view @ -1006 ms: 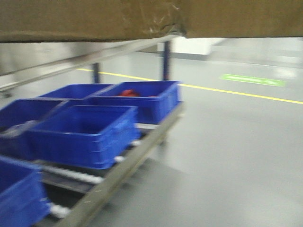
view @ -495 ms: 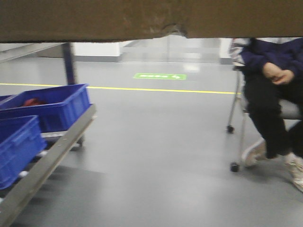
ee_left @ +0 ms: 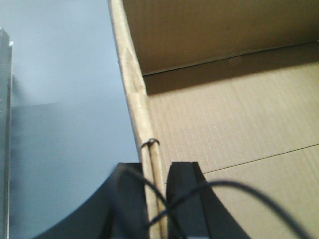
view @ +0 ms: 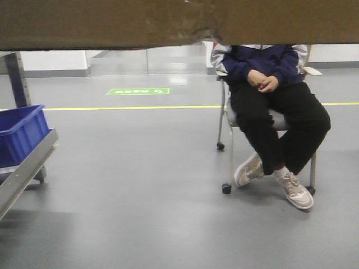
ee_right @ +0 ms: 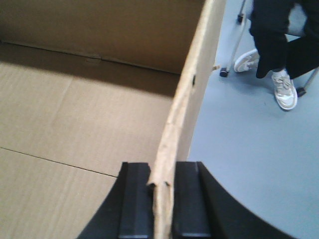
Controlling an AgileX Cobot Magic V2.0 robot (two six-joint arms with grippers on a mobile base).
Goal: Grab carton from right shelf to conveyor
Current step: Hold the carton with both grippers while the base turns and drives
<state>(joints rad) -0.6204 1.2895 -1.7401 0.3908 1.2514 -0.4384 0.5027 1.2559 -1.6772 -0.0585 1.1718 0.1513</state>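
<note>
Shift since earlier: the view has been swung rightward; the metal-railed right shelf with its blue plastic bin has been pushed to the left edge, and a seated person in dark clothes has been brought to centre-right
Carton place: the large plain brown corrugated cardboard carton is held clear of the shelf, across the top of the front view; the conveyor is not seen
Left gripper: clenched across the left wall's rim
Right gripper: clenched across the right wall's rim
Handling: judged light and empty, yet wide; the thin frayed walls could buckle or tear, so opposite rims are best pinched evenly
Views: the empty inside and both pinches are shown by the wrist cameras only; person's upper body by the front camera only
</note>
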